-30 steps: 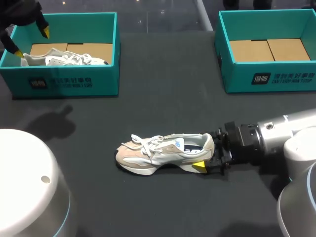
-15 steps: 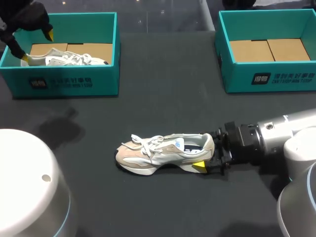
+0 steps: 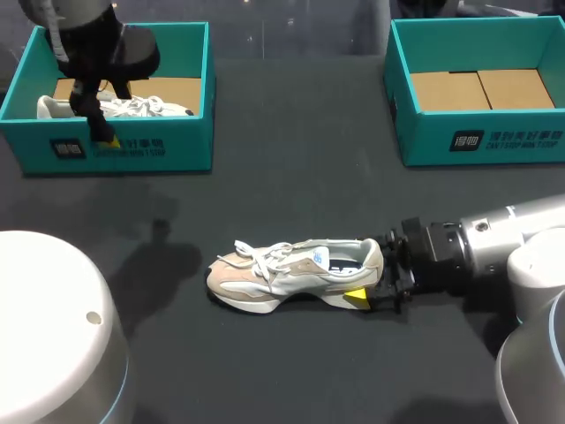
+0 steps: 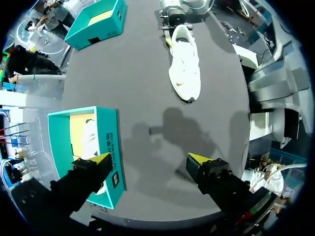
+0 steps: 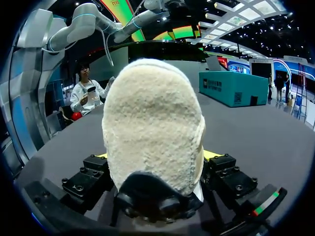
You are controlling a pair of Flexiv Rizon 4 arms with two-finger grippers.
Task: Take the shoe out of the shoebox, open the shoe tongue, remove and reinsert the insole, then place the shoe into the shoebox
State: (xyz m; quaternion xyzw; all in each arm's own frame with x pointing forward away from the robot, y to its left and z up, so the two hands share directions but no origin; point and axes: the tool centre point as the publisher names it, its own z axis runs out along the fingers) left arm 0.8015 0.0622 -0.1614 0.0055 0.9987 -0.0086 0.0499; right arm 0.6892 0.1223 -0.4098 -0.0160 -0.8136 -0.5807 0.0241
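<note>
- Head view: the shoe (image 3: 291,274) stands on its sole on the bare worktop (image 3: 291,159), about midway between the left and right edges and nearer the front edge than the back. Its toe points to the left edge and its heel to the right edge.
- Right arm: it enters from the right edge and lies low and roughly level over the worktop, with the wrist in line with the shoe's length.
- Right gripper (image 3: 371,276): the two fingers clamp the shoe's heel from both sides. In the right wrist view the heel fills the gap, with a yellow tip against each flank.
- Left shoebox (image 3: 132,152): it stands open at the back left corner, with a second shoe (image 3: 132,108) lying inside.
- Left arm: it enters from the back left corner and hangs above the left shoebox's front wall, fingers pointing down.
- Left gripper (image 4: 149,160): the fingers are spread wide and grip nothing. In the left wrist view one finger is over the box's front wall and the other over bare worktop.
- Right shoebox (image 3: 477,132): it stands open at the back right corner, its brown cardboard floor showing, well apart from both grippers.
</note>
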